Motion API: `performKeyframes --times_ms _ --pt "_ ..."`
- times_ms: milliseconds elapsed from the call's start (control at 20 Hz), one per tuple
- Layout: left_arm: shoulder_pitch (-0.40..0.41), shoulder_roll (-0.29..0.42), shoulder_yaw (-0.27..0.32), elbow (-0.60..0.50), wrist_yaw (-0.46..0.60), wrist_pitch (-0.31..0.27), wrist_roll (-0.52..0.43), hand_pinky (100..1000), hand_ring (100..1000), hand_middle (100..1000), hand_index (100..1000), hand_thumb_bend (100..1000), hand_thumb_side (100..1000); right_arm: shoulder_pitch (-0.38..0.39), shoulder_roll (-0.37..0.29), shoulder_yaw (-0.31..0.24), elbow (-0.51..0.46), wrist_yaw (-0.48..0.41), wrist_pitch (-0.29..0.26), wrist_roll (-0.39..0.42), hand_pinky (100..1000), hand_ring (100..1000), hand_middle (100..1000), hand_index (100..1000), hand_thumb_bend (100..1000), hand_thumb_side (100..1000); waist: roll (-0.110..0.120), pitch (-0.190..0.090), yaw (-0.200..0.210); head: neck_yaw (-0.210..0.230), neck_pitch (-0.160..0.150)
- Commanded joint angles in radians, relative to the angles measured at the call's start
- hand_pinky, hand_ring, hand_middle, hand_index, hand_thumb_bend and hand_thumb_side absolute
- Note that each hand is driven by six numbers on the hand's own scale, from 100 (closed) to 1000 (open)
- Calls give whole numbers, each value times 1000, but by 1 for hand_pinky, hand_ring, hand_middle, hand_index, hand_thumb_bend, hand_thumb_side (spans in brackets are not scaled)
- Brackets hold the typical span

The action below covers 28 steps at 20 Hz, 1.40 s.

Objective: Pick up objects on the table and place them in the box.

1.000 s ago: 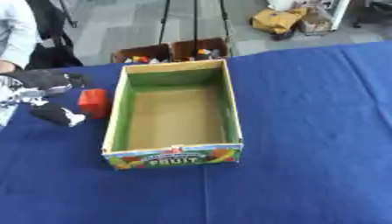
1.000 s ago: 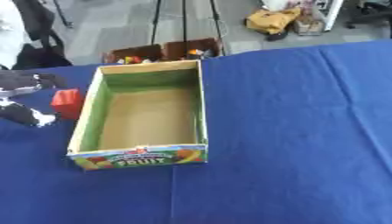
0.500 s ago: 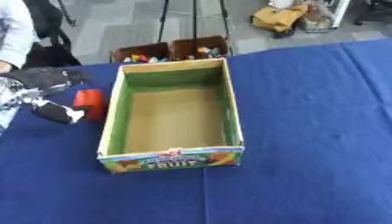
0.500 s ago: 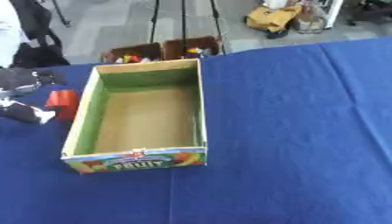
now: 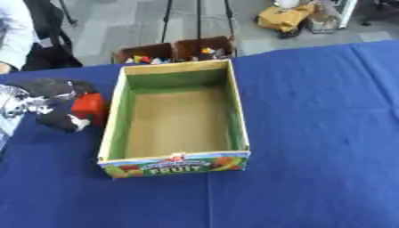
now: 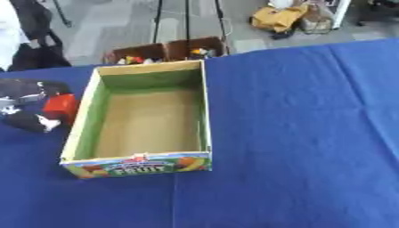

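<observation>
A cardboard box [image 5: 233,119] with green inner walls and a FRUIT label stands open in the middle of the blue table, nothing visible inside it. Just left of its left wall a small red block [image 5: 90,107] is held by my left hand [image 5: 48,102], which comes in from the left edge with fingers above and thumb below curled round the block. Whether the block is lifted off the cloth I cannot tell. My right hand shows in neither view.
Blue cloth [image 5: 319,133] covers the table. Beyond the far edge, on the floor, stand two small brown boxes [image 5: 175,51] with colourful items. A person's sleeve [image 5: 15,31] shows at the upper left, and tripod legs at the top.
My left hand with the red block has come down a little, still beside the box's left wall. The box has not moved on the table.
</observation>
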<state>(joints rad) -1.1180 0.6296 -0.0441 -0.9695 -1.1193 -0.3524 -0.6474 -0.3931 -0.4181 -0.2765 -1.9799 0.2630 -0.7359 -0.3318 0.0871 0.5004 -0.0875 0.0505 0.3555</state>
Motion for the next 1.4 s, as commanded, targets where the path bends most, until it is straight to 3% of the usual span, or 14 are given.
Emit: performKeyframes --times_ms 50,250,350,700,850,1400 --pt "-12 38 15 1 10 -5 -78 889 1000 1000 1000 214 753 -8 -24 -2 -20 6 0 2 686 795 505 739 324 1000 14 0 -2 10 -19" --pt "-16 39 22 -20 20 1 -96 802 903 890 1000 184 718 -6 -22 -4 -20 9 5 2 689 797 500 731 329 1000 16 7 -5 15 -26" --pt "-17 39 24 -30 22 7 -75 757 833 817 1000 164 668 -5 -21 -5 -20 12 12 0 689 797 499 728 330 1000 16 10 -5 16 -25" --pt "-14 28 21 -29 28 18 -16 668 682 669 1000 119 618 -6 -19 -8 -20 21 17 -13 691 797 495 720 328 1000 15 17 -9 19 -29" --pt "-12 22 26 -23 49 35 23 612 621 585 926 100 595 -4 -19 -10 -20 26 20 -18 692 798 493 719 333 997 14 20 -11 20 -29" --pt "-14 29 13 -27 77 102 82 574 572 518 794 100 407 0 -15 -11 -20 34 34 -30 693 798 493 719 312 973 17 9 -9 21 -15"
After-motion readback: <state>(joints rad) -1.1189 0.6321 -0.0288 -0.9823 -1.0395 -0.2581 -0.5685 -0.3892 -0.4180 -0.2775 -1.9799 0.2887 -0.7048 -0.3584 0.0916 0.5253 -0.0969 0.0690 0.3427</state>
